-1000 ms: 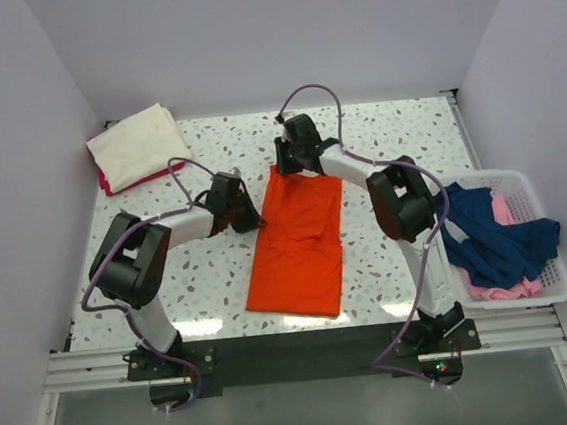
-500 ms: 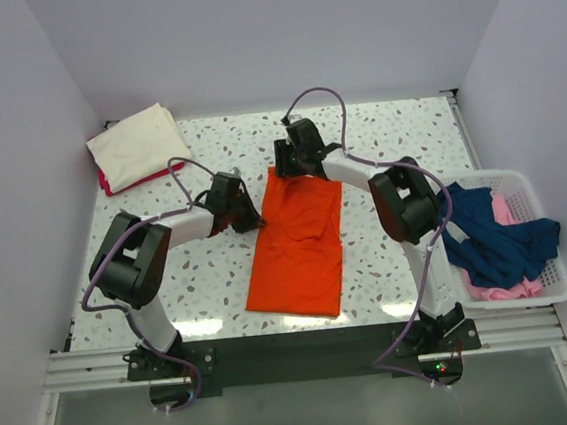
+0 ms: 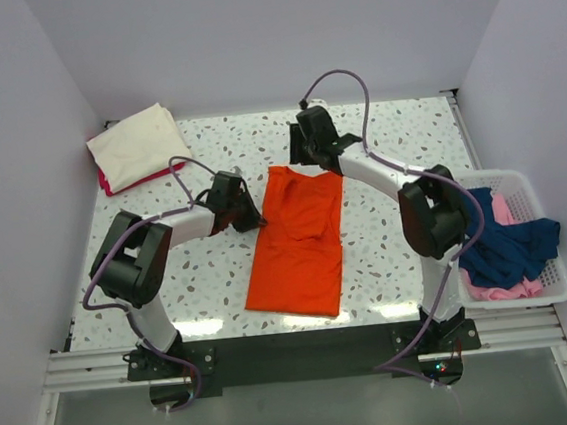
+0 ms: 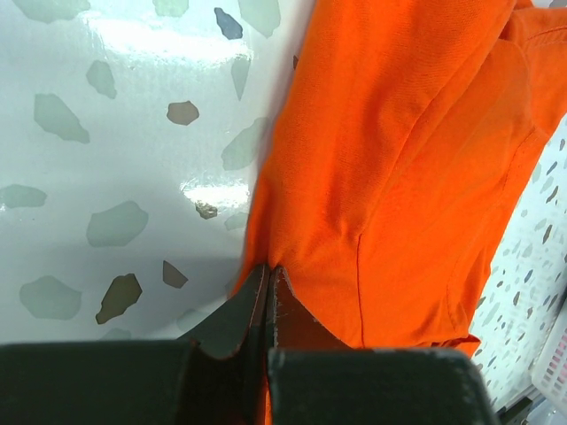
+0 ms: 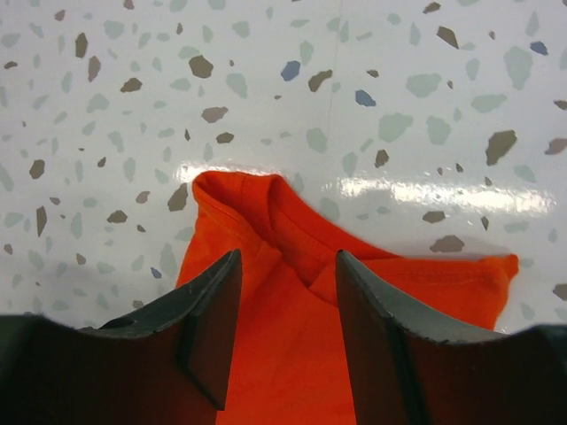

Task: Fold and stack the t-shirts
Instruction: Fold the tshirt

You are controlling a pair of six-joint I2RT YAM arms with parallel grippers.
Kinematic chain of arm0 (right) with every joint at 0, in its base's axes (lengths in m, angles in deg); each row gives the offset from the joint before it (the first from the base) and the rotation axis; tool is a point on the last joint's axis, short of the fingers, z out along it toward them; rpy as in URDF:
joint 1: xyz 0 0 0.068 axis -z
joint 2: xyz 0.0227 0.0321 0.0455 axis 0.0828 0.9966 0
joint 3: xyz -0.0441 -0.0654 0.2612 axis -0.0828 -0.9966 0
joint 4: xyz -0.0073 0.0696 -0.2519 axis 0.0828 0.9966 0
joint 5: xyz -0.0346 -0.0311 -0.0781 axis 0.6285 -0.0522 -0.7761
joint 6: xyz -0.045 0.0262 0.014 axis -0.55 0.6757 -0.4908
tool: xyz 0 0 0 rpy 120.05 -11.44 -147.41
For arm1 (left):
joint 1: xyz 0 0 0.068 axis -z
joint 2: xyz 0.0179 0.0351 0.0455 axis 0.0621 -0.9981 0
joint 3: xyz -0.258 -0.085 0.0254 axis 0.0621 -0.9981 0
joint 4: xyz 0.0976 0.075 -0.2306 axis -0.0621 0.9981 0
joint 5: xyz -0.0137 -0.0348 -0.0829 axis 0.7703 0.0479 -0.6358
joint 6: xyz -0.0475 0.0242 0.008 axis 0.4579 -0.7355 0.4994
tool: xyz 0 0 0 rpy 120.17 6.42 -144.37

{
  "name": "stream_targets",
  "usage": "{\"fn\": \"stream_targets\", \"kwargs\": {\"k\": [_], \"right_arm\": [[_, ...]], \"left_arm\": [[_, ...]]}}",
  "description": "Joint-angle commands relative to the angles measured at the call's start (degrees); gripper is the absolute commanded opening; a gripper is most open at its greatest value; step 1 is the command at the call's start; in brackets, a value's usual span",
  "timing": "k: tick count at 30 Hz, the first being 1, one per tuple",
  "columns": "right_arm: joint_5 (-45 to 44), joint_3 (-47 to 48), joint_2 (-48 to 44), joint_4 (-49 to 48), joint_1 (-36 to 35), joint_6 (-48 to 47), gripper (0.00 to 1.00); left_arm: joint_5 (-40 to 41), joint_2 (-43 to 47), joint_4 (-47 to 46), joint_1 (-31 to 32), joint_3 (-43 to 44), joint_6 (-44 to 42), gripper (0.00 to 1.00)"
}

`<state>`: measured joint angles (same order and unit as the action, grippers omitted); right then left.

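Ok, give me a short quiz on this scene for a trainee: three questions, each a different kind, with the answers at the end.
1. True or false: the left claw is shut on an edge of the orange t-shirt.
2. Where does the navy t-shirt lie? A: in the white basket. B: in the left claw. C: under the orange t-shirt.
3. Fill in the gap: the right claw is open, and between its fingers the camera sees the orange t-shirt's ____.

Key: 1 true; 2 A; 3 collar.
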<state>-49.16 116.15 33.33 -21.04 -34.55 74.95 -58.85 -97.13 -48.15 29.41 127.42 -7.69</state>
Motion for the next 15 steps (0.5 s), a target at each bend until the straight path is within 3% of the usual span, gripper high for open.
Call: {"fn": "stream_targets", "kwargs": {"k": [1, 7, 15], "right_arm": [[-6.4, -2.2, -3.8, 5.7, 0.9, 2.0, 0.50], [1.2, -1.8, -0.4, 3.7, 1.1, -4.9, 0.49], [7.5, 1.2, 5.3, 4.5, 1.1, -7.2, 0.49]], "left_arm": [[1.8, -2.0, 2.7, 0.3, 0.7, -1.3, 0.00], [1.4, -2.3, 2.3, 0.3, 0.7, -1.2, 0.00], [1.5, -2.6, 2.2, 0.3, 0.6, -1.2, 0.00]]}}
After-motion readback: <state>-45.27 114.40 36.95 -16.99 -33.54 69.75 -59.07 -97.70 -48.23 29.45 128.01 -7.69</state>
